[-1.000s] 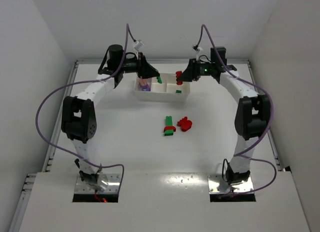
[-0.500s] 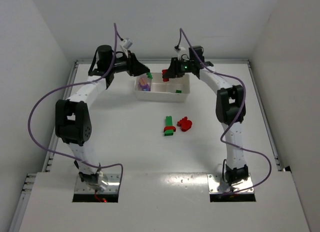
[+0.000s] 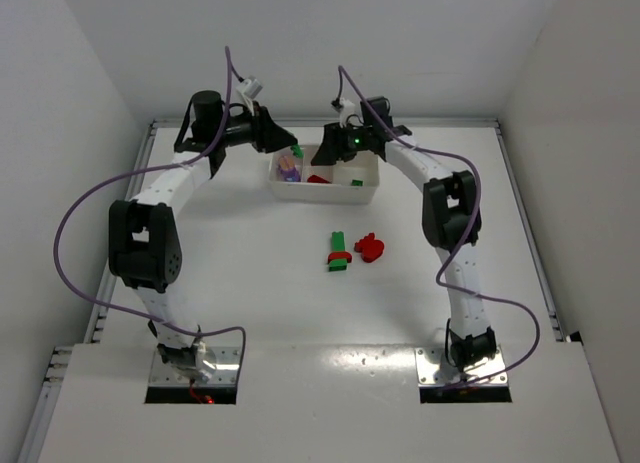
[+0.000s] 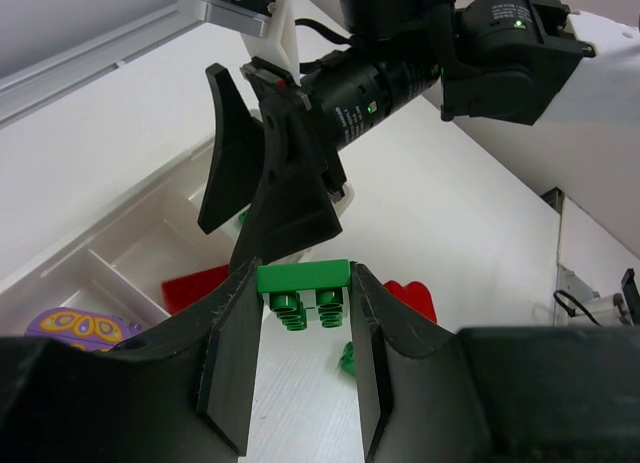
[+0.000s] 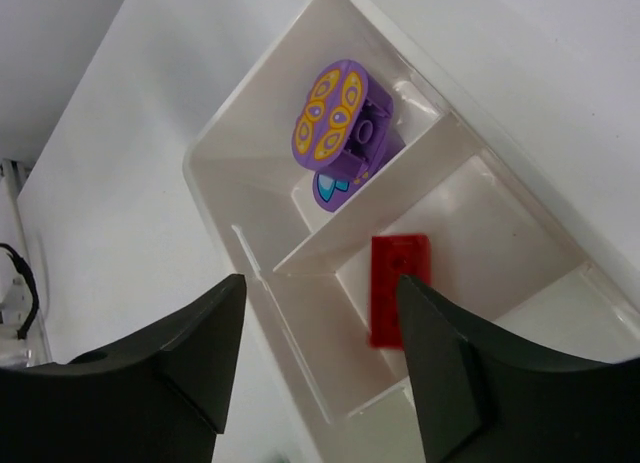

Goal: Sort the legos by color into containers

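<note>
**Green brick held over the tray, red one in its middle bay**

Green plastic sat pinched between the fingers of the left gripper [image 4: 303,283]: a green brick [image 4: 303,276], studs pointing down, clamped at both ends. That gripper hung above the far left corner of the white tray [image 3: 325,196].

Inside the tray, the left compartment held a purple piece [image 5: 340,118] with a yellow-patterned oval top. A red brick [image 5: 400,288] lay flat in the middle compartment, close to the divider on the purple side. A small green brick [image 3: 357,183] rested in the right compartment.

The right gripper [image 5: 320,283] hovered above the tray's far edge, over the middle compartment. Its fingers stood wide apart and gripped nothing, and the wrist view showed the red brick below, near one finger.

On the table in front of the tray, toward the arm bases, lay a loose green brick [image 3: 339,251] with a red bit across it. Just to its right was a loose red brick [image 3: 370,247]. Both sat well apart from the tray.
</note>
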Controlling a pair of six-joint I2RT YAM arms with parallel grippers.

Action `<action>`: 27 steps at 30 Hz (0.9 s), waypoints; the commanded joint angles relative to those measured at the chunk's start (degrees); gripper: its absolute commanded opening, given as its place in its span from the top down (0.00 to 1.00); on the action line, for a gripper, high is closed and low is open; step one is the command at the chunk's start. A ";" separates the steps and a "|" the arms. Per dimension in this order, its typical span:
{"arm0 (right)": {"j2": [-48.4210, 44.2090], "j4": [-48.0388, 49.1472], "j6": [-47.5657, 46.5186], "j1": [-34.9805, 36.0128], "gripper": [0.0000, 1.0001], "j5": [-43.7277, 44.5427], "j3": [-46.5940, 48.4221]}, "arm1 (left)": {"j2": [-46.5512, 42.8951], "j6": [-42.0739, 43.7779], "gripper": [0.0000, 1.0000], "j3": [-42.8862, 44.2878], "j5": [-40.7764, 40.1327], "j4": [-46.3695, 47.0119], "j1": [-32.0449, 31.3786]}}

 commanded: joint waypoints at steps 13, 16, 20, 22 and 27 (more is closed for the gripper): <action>-17.15 -9.95 -14.95 -4.18 0.37 17.33 -3.82 | 5.56 1.86 1.00 7.22 -3.99 0.48 -7.75; -24.96 -11.63 -18.57 -5.31 0.37 23.30 -9.78 | 8.89 3.70 1.00 10.20 -6.80 -1.62 -10.39; -34.21 -9.70 -18.59 -6.02 0.29 33.39 -19.11 | 13.73 4.24 1.00 13.37 -10.93 -1.64 -12.85; -37.72 -8.38 -20.07 -7.16 0.19 33.43 -24.90 | 16.28 4.24 1.00 16.88 -12.69 -3.30 -13.64; -43.35 -13.81 -24.65 -8.30 0.15 31.23 -31.69 | 25.06 5.63 1.00 25.30 -15.33 -5.77 -16.01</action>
